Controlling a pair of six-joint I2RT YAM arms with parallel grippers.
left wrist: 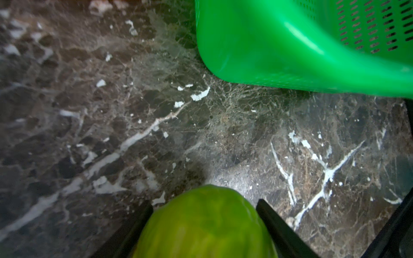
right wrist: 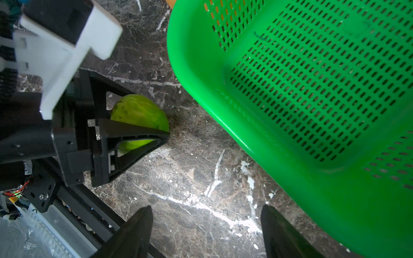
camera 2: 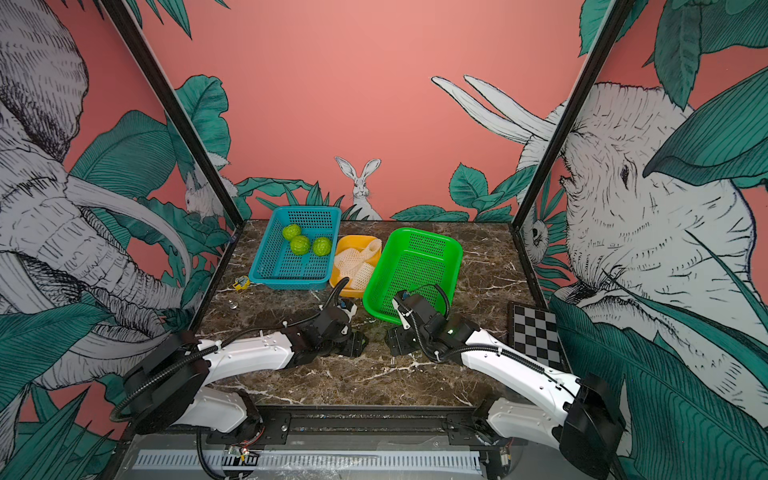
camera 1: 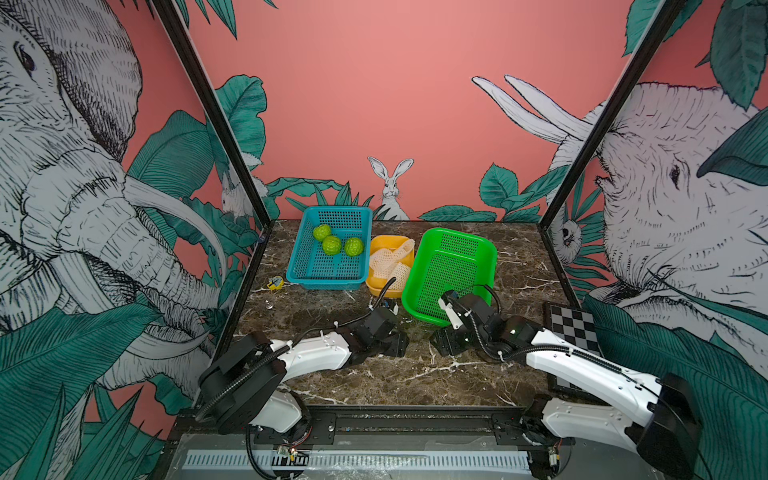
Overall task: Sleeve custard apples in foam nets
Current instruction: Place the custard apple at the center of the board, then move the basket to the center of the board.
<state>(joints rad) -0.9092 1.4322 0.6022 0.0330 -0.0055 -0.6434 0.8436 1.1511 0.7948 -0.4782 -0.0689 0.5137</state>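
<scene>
1 custard apple (left wrist: 204,232) pinched in left gripper (left wrist: 204,204), 3 in blue basket (camera 1: 322,285); right gripper (right wrist: 206,207) jaws spread.

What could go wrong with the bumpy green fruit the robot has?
1. The custard apple sits bare between the left end effector's fingers. It is round, so it might slip out and roll across the table.
2. The foam nets lie in the yellow tub, beside the green basket. The open, empty right end effector might bump that basket when reaching for one.

Marble table (camera 1: 415,374): blue basket (camera 1: 320,283), yellow tub (camera 1: 374,286), green basket (camera 1: 419,270), checkerboard (camera 1: 571,328), small yellow object (camera 1: 275,283).
</scene>
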